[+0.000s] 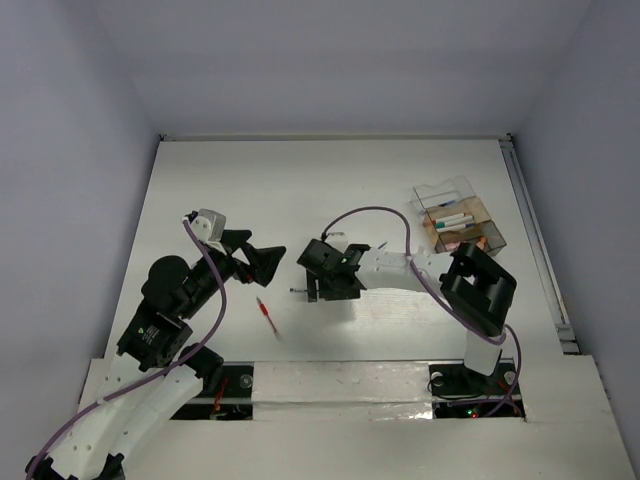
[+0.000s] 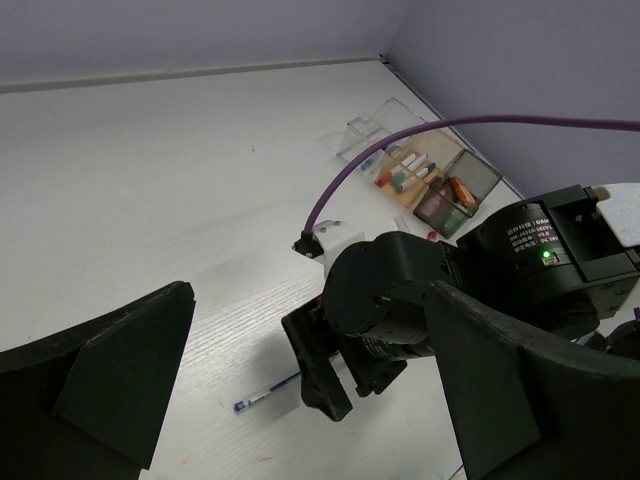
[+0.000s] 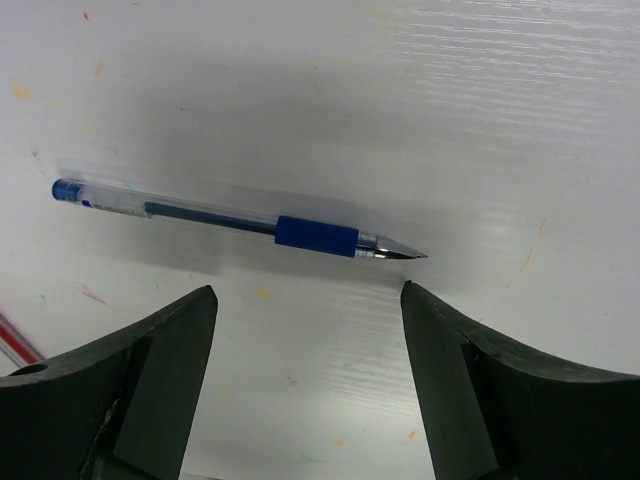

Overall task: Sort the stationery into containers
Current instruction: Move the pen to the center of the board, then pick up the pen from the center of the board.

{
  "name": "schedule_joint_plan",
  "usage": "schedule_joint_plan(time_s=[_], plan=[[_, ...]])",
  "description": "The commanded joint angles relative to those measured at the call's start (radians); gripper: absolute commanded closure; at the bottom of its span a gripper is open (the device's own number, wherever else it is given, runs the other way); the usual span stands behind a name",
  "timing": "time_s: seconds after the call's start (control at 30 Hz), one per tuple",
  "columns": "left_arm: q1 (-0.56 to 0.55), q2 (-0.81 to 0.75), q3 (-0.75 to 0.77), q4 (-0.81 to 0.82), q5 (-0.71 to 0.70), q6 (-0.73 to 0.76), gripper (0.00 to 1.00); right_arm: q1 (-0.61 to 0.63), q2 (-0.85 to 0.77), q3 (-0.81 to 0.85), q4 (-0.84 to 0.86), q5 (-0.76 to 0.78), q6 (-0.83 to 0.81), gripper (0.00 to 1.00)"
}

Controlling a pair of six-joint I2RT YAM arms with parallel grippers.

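A blue pen [image 3: 240, 220] with a clear barrel lies flat on the white table, just beyond the tips of my right gripper [image 3: 306, 290]. That gripper is open and holds nothing, and it hovers low over the pen [image 2: 265, 392]. In the top view the right gripper [image 1: 325, 290] sits mid-table. A red pen [image 1: 266, 316] lies to its left, nearer the front edge. My left gripper [image 1: 272, 262] is open and empty, pointing at the right gripper from the left. The clear divided container [image 1: 460, 222] stands at the right with several small items in it.
The right arm's purple cable [image 1: 375, 212] loops over the table between the right gripper and the container. The container [image 2: 430, 180] is far behind the right gripper's black body [image 2: 400, 300] in the left wrist view. A red pen's end [image 3: 15, 340] shows at the lower left.
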Motion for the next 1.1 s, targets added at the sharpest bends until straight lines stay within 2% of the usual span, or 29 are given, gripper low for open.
schedule_joint_plan(time_s=[0.0,0.13,0.43,0.67,0.8,0.87,0.97,1.07], plan=[[-0.007,0.005,0.017,0.039,0.001,0.007,0.03,-0.021,-0.007,0.047,0.051,-0.026,-0.040,0.20],[-0.007,0.003,0.017,0.037,-0.001,0.007,0.03,-0.043,0.008,0.059,0.078,-0.047,-0.057,0.23],[-0.007,0.005,0.017,0.037,-0.006,0.007,0.03,-0.099,0.016,0.060,0.138,-0.089,-0.097,0.23],[-0.007,0.007,0.017,0.037,-0.004,0.007,0.03,-0.099,0.002,0.100,0.143,-0.028,-0.138,0.21],[-0.007,0.003,0.017,0.037,-0.004,0.007,0.03,-0.087,-0.129,0.010,0.132,-0.029,-0.078,0.26],[-0.007,0.003,0.019,0.040,-0.002,0.007,0.03,-0.063,-0.157,-0.037,0.159,-0.084,-0.039,0.31],[-0.007,0.002,0.017,0.040,-0.001,0.007,0.03,-0.041,-0.145,-0.081,0.170,-0.126,-0.005,0.33],[-0.007,0.000,0.017,0.040,-0.002,0.007,0.03,-0.041,-0.097,-0.085,0.183,-0.139,0.006,0.29]])
